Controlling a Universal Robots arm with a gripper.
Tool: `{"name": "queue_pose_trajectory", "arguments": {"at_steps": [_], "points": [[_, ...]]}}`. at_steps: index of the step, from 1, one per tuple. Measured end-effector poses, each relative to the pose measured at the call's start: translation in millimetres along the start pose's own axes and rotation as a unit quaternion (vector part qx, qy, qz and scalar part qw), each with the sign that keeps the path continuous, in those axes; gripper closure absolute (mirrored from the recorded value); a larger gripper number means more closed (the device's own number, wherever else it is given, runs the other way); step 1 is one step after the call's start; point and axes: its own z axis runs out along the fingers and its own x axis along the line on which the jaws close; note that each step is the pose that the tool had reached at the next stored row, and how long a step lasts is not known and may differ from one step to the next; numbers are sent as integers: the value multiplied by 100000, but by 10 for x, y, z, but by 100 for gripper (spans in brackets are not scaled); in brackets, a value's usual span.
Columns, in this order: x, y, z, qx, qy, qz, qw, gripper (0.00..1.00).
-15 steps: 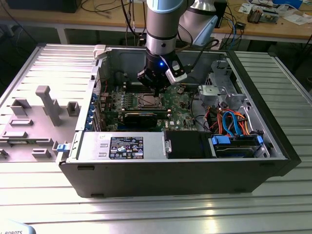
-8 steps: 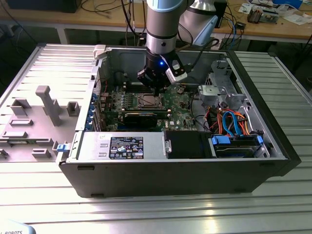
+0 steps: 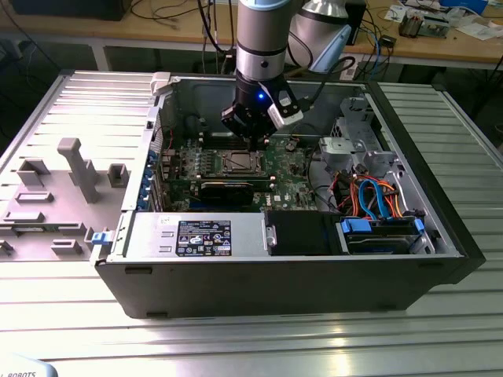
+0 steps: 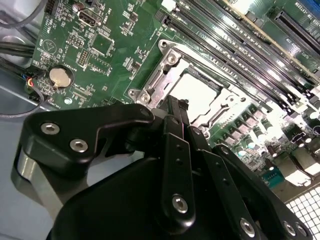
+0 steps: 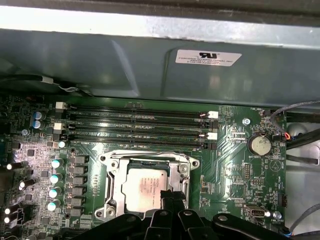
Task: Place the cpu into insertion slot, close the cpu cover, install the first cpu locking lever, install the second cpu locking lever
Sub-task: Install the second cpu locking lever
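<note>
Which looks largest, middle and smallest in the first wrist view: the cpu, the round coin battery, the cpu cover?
1. The cpu cover, the silvery frame around the chip.
2. The cpu, partly hidden by the gripper.
3. The coin battery, clearly smallest.
All lie on the same board, so nearness hardly distorts this.

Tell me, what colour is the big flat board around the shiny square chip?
Green motherboard, clearest in the first wrist view.

We see a ribbed metal table (image 3: 259,338) catching bright glare along its near edge. Beyond its far edge stands a wooden bench (image 3: 94,27) strewn with cables (image 3: 177,12) and papers (image 3: 479,30), dark floor beneath it.
</note>
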Motion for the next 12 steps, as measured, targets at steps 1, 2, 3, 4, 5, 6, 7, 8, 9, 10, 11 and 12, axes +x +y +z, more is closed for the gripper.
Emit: {"name": "queue_pose_trajectory", "arguments": {"at_steps": [1,2,3,4,5,6,7,8,9,10,11,12], "points": [[0,0,0,-2,-2,0,100000,89],[0,0,0,-3,-1,0,100000,89],[1,-6,-2,7,6,-4,100000,89],[1,-15,-1,-1,1,-6,100000,89],[1,-24,-2,-2,0,-2,100000,89],[2,-32,-3,0,0,-1,100000,89],[3,-53,-4,-2,0,-1,100000,89],[4,-73,-5,1,2,-3,100000,89],[5,-82,-6,1,0,0,100000,89],[6,-104,-7,-1,0,-3,100000,89],[7,-117,-8,-3,-2,-3,100000,89],[7,-123,-8,-10,-3,-2,100000,89]]}}
